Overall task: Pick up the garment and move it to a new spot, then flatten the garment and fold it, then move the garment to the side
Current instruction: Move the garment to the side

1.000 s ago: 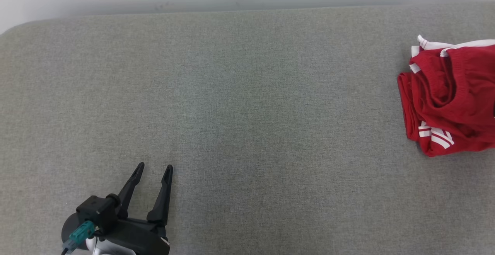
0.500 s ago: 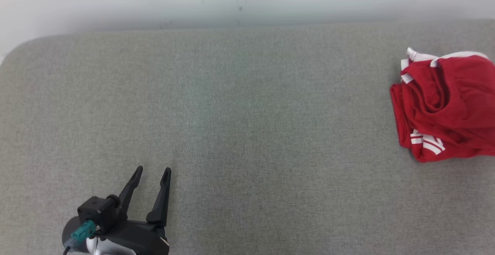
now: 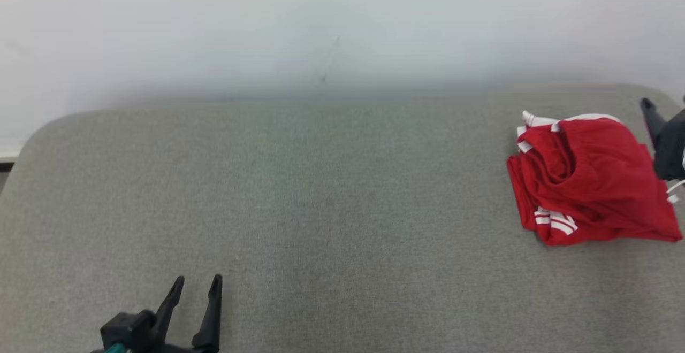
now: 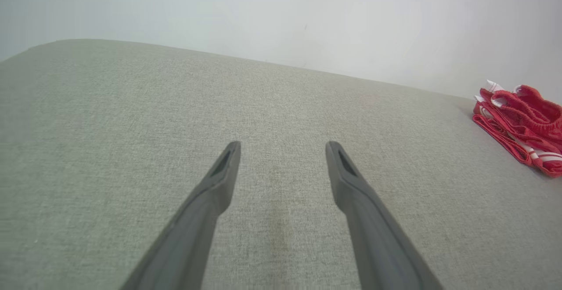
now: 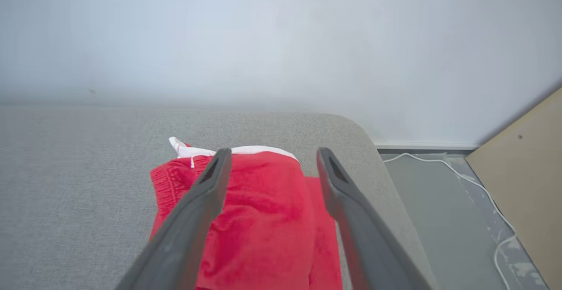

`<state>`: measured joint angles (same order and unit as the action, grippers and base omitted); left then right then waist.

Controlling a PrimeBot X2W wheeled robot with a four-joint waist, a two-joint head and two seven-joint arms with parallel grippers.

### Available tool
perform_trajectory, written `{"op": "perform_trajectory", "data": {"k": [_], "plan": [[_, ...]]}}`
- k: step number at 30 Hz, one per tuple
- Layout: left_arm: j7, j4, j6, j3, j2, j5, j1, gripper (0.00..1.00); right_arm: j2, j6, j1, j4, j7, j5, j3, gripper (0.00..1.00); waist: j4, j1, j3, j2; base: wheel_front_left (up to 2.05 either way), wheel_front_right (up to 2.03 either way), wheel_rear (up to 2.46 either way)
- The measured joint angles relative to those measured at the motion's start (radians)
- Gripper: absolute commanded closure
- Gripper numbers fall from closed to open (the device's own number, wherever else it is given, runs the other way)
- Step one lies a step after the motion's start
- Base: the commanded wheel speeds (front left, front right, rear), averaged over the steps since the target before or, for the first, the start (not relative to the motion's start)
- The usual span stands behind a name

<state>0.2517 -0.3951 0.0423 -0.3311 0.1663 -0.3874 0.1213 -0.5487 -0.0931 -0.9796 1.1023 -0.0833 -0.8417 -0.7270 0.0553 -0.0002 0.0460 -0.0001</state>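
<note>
Left tool (image 3: 198,279) low at near-left of worktop (image 3: 342,208), fingers spread wide, empty. Bunched garment (image 3: 588,182) lay far right, near edge: red shorts, white trim. Judged soft, light, limp, likely to sag when lifted; best pinched at thick gathered waistband. Over it, right tool (image 5: 273,151), fingers wide, gripping nothing.

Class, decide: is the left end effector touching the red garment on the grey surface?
Apart. The head view shows the left end effector at lower left and the red garment far right, with bare grey surface between them.
</note>
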Motion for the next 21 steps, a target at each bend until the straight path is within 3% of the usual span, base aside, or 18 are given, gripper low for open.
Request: {"op": "perform_trajectory", "data": {"k": [11, 14, 21], "plan": [[0.0, 0.028, -0.025, 0.023, 0.012, 0.0, -0.07, 0.0, 0.025, -0.004, 0.2, -0.209, 0.284, -0.03, 0.05, 0.0, -0.037, 0.0, -0.089, 0.0, 0.0, 0.0, 0.0], [0.0, 0.037, -0.034, 0.031, 0.015, 0.0, -0.081, 0.0, 0.03, 0.017, 0.268, -0.276, 0.339, -0.038, 0.063, 0.0, -0.04, -0.0001, -0.105, 0.0, 0.0, 0.0, 0.0], [0.0, 0.062, -0.045, 0.048, 0.025, 0.0, -0.119, 0.0, 0.03, 0.078, 0.43, -0.451, 0.339, -0.042, 0.105, 0.0, -0.044, -0.0001, -0.13, 0.0, 0.0, 0.0, 0.0]]}}
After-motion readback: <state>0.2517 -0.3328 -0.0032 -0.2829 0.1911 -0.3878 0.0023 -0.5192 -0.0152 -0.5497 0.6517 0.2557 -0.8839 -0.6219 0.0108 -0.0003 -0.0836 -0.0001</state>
